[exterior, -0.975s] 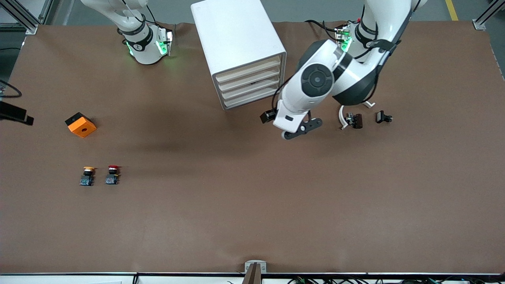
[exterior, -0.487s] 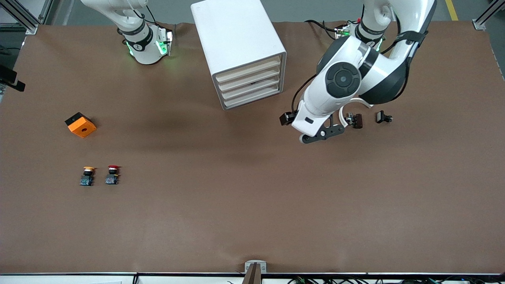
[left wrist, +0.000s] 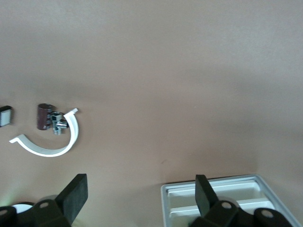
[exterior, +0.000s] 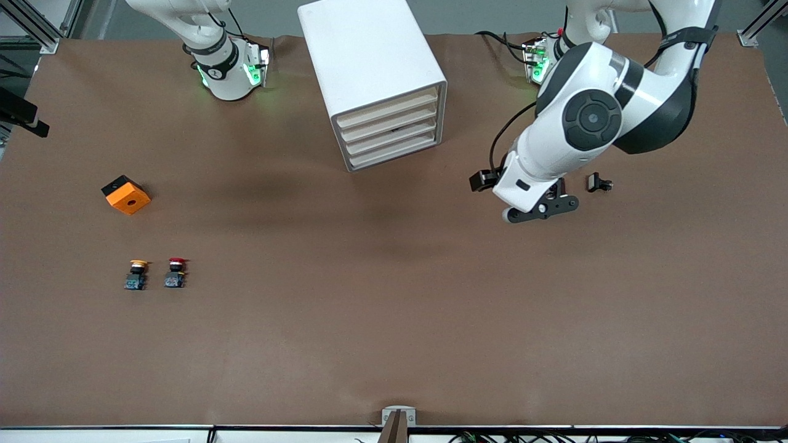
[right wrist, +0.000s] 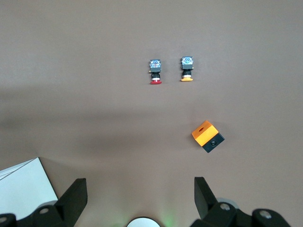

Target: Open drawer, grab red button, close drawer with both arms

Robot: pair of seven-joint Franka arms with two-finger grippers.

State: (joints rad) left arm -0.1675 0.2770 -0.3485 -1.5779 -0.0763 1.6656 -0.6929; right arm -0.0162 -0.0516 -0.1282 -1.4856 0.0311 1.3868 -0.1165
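Cut off by the frame's edge: white drawer cabinet. Hidden under the left arm: curved white piece.

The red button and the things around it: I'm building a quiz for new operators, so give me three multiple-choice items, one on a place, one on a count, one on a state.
1. Where does the red button stand?
A. Inside a drawer
B. On the table beside the yellow button
C. On top of the orange block

2. How many drawer fronts does the white drawer cabinet show?
A. Two
B. Four
C. Six

3. How does the left end effector stand?
A. Open and empty, over the table
B. Shut on the red button
C. Shut on a drawer front

Answers:
1 B: both buttons sit side by side on the bare table, nearer the front camera than the orange block.
2 B: four stacked fronts show.
3 A: the left wrist view shows its fingers spread with nothing between.
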